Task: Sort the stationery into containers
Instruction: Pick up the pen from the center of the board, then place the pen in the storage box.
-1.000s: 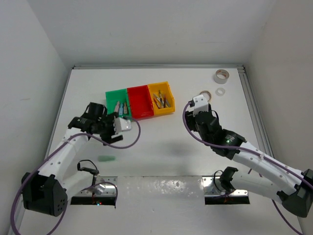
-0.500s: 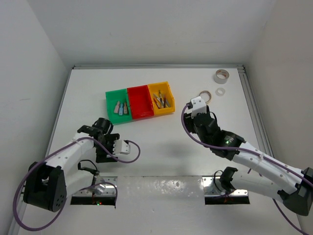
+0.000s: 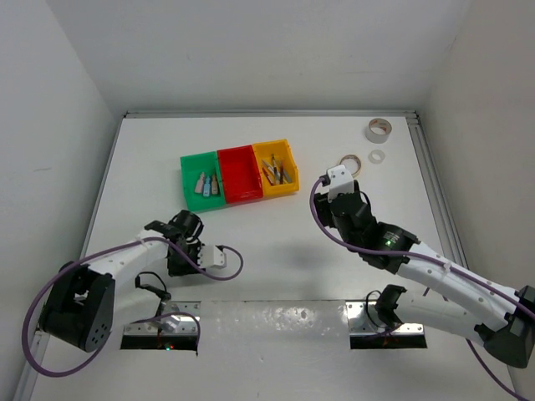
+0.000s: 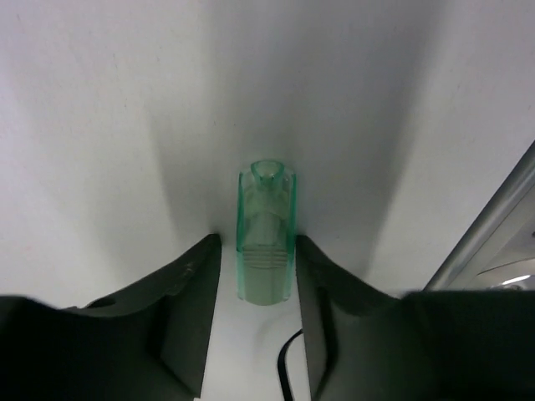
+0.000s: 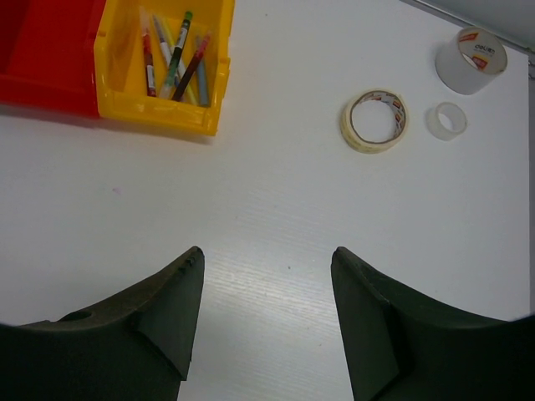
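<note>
While the green pastel piece [image 4: 266,251] lies on the desk [image 4: 100,125] between your left claw [image 4: 257,244] fingers, long axis toward 3 o'clock, the claw stands narrow around it; grip uncertain. The green bin [image 3: 187,160] waits at 12 o'clock.

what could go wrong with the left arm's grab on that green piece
1. The green piece lies off centre in the left gripper, close against one finger with a gap at the other, so closing may shove or turn it instead of gripping it.
2. Its middle sits between the fingertips; once lifted, it could tip or slip out on the way to the green bin.
</note>
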You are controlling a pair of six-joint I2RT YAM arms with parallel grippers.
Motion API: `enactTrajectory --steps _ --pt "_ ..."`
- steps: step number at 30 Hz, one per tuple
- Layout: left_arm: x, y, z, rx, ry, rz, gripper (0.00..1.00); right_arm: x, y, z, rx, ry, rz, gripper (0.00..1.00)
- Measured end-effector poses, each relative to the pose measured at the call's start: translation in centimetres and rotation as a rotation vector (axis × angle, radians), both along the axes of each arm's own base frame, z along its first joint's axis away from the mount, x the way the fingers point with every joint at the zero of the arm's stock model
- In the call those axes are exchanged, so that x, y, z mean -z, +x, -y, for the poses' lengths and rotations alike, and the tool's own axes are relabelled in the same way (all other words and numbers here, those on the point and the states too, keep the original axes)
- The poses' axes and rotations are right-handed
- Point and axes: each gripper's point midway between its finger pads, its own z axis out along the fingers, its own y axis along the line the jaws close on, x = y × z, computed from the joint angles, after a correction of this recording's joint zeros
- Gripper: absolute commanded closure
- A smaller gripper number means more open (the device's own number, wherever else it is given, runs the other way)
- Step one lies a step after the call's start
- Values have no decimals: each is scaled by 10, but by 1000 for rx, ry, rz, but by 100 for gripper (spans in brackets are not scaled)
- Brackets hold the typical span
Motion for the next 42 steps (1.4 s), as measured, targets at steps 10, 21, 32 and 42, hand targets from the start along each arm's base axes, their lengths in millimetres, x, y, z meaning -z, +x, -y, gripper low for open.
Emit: enactTrajectory --steps 10,21,32,42 --pt "-18 31 26 -198 -94 16 100 0 1 2 7 -10 3 38" --pt "-142 246 73 -1080 -635 187 100 2 2 2 6 -29 4 38" --pt "-66 296 30 -1484 -357 196 93 -4 3 8 22 -46 29 35" --pt "-57 295 15 -1555 -278 297 53 8 18 14 87 -72 -20 36"
